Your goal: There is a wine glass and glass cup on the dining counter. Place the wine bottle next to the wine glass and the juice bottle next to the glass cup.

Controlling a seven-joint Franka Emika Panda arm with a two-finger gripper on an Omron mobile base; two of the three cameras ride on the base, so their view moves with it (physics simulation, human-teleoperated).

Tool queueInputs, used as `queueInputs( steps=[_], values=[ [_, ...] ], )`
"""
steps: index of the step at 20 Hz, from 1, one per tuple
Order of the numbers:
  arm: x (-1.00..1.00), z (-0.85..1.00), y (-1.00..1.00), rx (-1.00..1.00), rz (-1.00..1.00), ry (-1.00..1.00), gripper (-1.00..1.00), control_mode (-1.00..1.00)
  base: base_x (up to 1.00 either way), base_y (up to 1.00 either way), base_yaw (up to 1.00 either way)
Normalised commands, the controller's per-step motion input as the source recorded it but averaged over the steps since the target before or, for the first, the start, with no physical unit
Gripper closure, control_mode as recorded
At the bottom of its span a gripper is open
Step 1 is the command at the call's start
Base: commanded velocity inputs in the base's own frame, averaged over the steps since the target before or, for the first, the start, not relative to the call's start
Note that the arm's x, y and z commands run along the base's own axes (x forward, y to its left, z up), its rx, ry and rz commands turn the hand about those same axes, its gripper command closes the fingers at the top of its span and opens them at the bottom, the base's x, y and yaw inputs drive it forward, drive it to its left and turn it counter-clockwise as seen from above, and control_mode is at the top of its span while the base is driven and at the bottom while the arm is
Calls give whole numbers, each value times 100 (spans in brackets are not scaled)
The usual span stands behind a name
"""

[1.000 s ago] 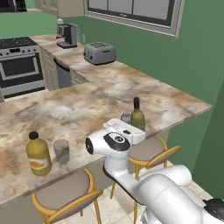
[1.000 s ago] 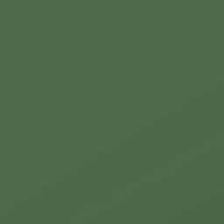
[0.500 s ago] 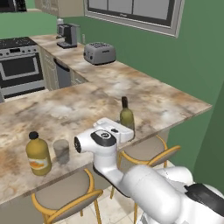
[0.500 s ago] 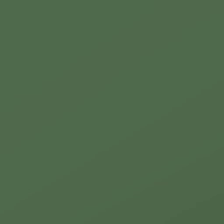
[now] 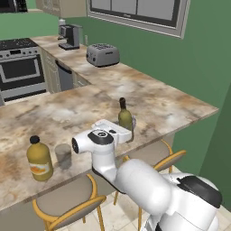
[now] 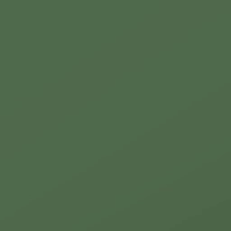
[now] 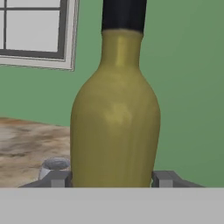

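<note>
Now, change: across the last second the arm swings the wine bottle [image 5: 125, 118] leftward along the front edge of the worktop [image 5: 171, 108]; the hand sits further left than before and the bottle travels with it.
Jaws: the gripper [image 7: 113, 178] is clamped on the lower body of the wine bottle; in the hand view a grey fingertip presses each flank of the olive glass, and the closing has barely altered over that second, so the grip looks settled, not tightening.
Wine bottle: upright, near the front edge of the worktop, just behind the white hand; whether its base touches the stone or hangs just above it cannot be told.
Wine glass: a small clear shape [image 5: 133, 131] stands just beside the bottle on its right, partly hidden by the hand; the hand view shows a pale glassy rim [image 7: 55, 165] low at the bottle's left.
Juice bottle: the amber juice bottle [image 5: 39, 159] stands far left on the worktop, just beside the glass cup [image 5: 63, 155].
Meaning: the juice half looks done; the wine bottle already stands close to its glass, so lowering and release appears to be what remains.
</note>
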Motion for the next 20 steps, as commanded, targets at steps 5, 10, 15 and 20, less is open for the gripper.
queueInputs(
  steps=[5, 10, 15, 20],
  values=[
    [17, -19, 7, 0, 5, 0, 100, -100, 0, 0, 0],
    [16, -23, 0, 0, 8, 0, 100, -100, 0, 0, 0],
    [20, -15, -2, 0, 10, 0, 100, -100, 0, 0, 0],
    [16, -13, -1, 0, 7, 0, 100, -100, 0, 0, 0]
  ],
)
